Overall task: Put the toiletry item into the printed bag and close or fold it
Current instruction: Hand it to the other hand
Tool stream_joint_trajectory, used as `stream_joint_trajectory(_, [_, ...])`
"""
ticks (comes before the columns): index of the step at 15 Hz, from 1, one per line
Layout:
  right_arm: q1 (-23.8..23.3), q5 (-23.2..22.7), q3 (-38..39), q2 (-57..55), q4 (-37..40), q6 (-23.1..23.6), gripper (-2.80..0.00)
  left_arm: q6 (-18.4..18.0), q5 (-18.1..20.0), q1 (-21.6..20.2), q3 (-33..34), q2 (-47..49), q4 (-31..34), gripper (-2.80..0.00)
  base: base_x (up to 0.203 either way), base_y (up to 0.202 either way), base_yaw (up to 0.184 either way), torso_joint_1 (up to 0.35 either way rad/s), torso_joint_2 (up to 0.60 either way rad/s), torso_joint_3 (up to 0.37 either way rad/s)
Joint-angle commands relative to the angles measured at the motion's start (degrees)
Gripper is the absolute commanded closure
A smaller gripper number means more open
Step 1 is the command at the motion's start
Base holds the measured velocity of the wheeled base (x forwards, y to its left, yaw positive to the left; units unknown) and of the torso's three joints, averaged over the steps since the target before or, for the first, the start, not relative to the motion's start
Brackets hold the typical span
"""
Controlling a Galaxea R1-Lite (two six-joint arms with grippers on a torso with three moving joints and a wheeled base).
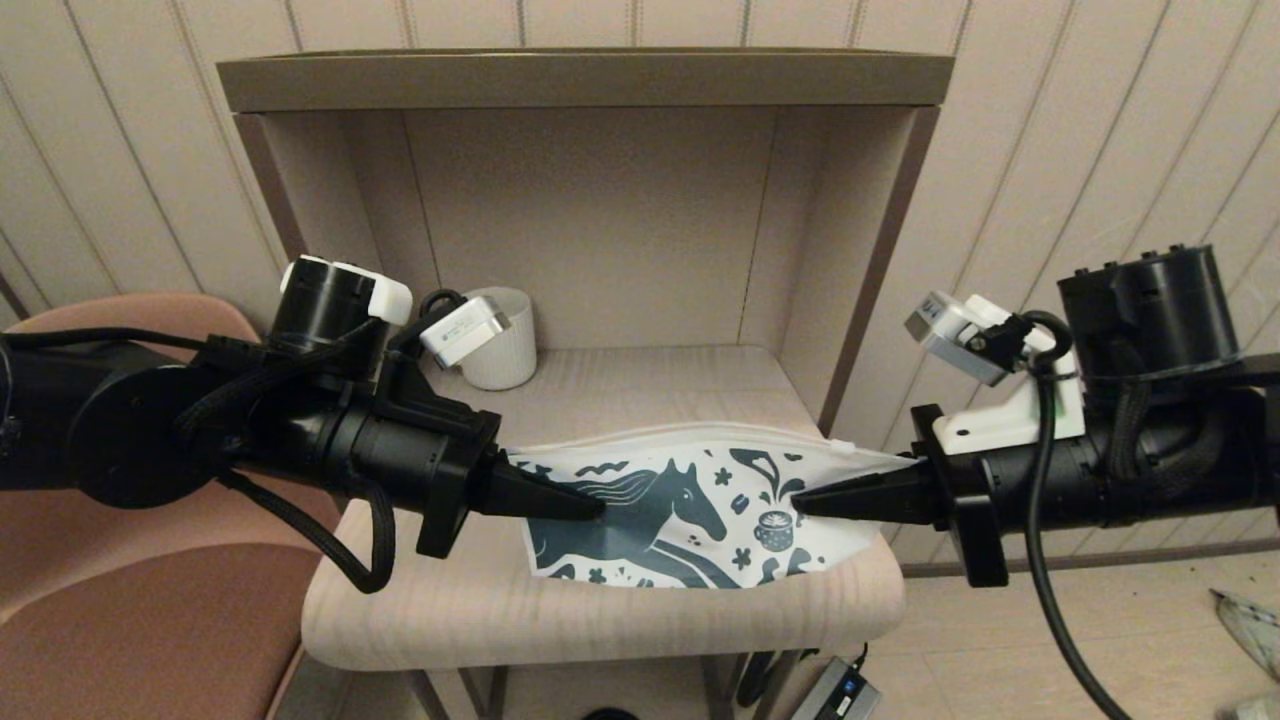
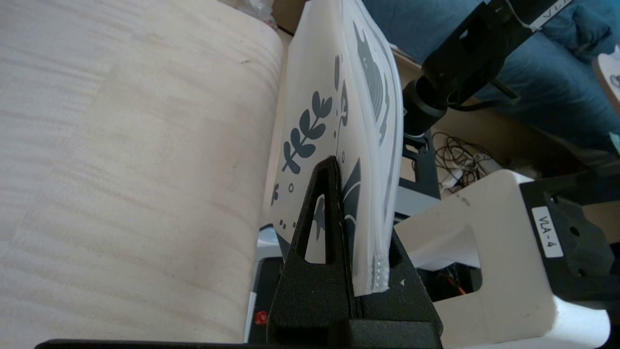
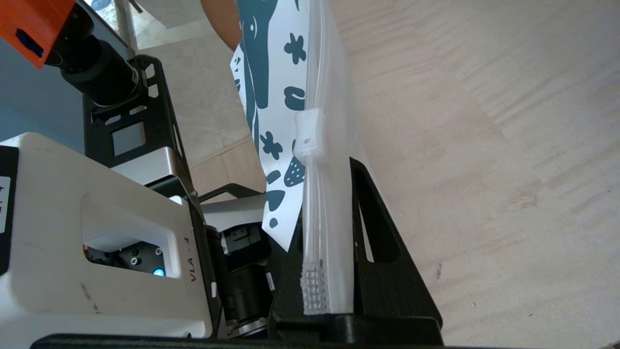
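Head view dim, warm, soft shadows deep in shelf [image 1: 600, 230]; wrist views brighter, even daylight on wood, bag [image 2: 339, 121] translucent, near fingers slightly soft, no glare

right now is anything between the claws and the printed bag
Nothing visible: the left claw is shut on one end of the printed bag and the right claw on the other, holding it over the shelf. The white mug stands well behind.
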State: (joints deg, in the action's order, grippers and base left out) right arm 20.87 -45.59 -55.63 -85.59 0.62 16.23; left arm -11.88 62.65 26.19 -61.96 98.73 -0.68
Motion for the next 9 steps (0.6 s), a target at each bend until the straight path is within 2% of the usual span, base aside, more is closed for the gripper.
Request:
stream_joint_trajectory(1, [0.0,-0.3,0.0,0.0,0.0,0.1,0.0,-0.3,0.3,0.0,0.7,0.1,-0.1,0.0,0.0,0.0,0.0,0.0,0.0,0.0])
stream_joint_trajectory(2, [0.0,-0.3,0.0,0.0,0.0,0.1,0.0,-0.9,0.2,0.0,1.1,0.1,-0.1,-2.8,0.0,0.0,0.0,0.0,0.0,0.0])
stream_joint_trajectory(5, [0.0,-0.3,0.1,-0.1,0.0,0.1,0.0,-3.7,0.3,0.0,1.4,0.1,0.0,-2.8,0.0,0.0,0.0,0.0,0.0,0.0])
stream_joint_trajectory(9, [0.6,-0.2,0.5,-0.7,-0.3,0.2,0.0,-3.4,0.2,0.0,0.6,-0.9,-0.1,-2.8,0.0,0.0,0.0,0.0,0.0,0.0])
